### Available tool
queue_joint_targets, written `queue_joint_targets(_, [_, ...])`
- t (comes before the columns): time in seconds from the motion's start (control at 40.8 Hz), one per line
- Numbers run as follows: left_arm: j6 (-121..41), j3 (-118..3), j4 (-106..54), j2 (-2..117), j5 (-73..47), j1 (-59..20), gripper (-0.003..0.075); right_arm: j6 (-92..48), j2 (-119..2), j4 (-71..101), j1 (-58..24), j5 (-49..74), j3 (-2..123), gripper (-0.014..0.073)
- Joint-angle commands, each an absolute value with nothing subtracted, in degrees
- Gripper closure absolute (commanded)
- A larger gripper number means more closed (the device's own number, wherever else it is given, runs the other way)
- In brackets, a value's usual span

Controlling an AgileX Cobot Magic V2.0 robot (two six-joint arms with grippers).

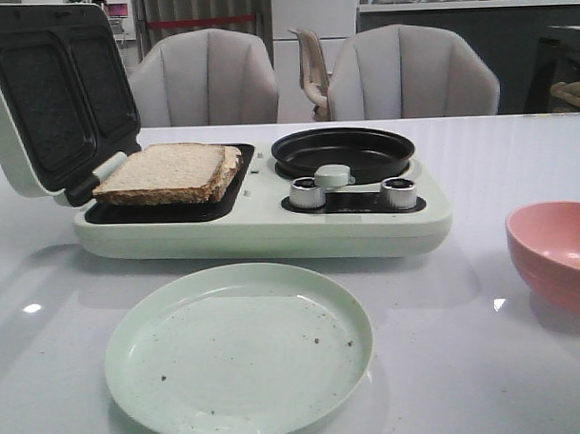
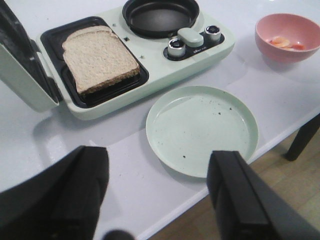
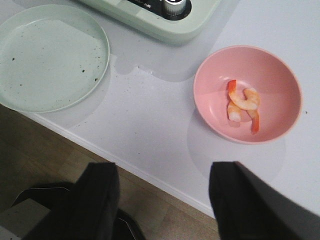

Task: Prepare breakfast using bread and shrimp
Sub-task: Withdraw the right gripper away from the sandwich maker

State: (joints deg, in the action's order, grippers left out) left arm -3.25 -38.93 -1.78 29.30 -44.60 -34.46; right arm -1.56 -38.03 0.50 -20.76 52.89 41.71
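Bread (image 1: pixel 174 171) lies stacked in the open maker (image 1: pixel 261 218); shrimp (image 3: pixel 243 105) rest in the bowl (image 3: pixel 280 75). We see both grippers (image 2: pixel 160 195) (image 3: pixel 165 200) spread wide past the table edge.

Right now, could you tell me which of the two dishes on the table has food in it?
The pink bowl: it holds shrimp, while the green plate holds only crumbs.

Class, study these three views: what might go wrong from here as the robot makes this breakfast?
1. The pale brown-crusted bread slices sit skewed in the black sandwich tray, so the open lid may crush an overhanging corner.
2. The curled orange shrimp in the pink bowl look small and may slip from the right tool.
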Motion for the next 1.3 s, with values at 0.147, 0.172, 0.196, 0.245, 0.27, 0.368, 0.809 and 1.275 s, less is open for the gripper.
queue_joint_targets(0.147, [-3.0,-41.4,-1.7,36.2,-44.3,-34.5,0.0507,-1.4,-37.9,0.0,-20.6,49.8,43.1,0.0088])
queue_joint_targets(0.172, [-3.0,-41.4,-1.5,37.1,-44.5,-34.5,0.0531,-1.4,-37.9,0.0,-20.6,49.8,43.1,0.0088])
queue_joint_targets(0.196, [-3.0,-41.4,-1.4,37.7,-44.6,-34.5,0.0555,-1.4,-37.9,0.0,-20.6,49.8,43.1,0.0088])
queue_joint_targets(0.245, [-3.0,-41.4,-1.4,39.5,-44.9,-34.5,0.0619,-1.4,-37.9,0.0,-20.6,49.8,43.1,0.0088])
queue_joint_targets(0.27, [-3.0,-41.4,-1.2,40.1,-44.9,-34.5,0.0626,-1.4,-37.9,0.0,-20.6,49.8,43.1,0.0088])
queue_joint_targets(0.368, [-2.1,-41.4,0.8,43.0,-45.1,-34.2,0.0621,-1.4,-37.9,0.0,-20.6,49.8,43.1,0.0088])
queue_joint_targets(0.809, [5.6,-50.0,12.7,56.7,-53.9,-9.8,0.061,-1.4,-37.9,0.0,-20.6,49.8,43.1,0.0088])
queue_joint_targets(1.275, [-13.4,-73.0,-16.7,80.1,-49.1,10.9,0.061,-1.4,-37.9,0.0,-20.6,49.8,43.1,0.0088])
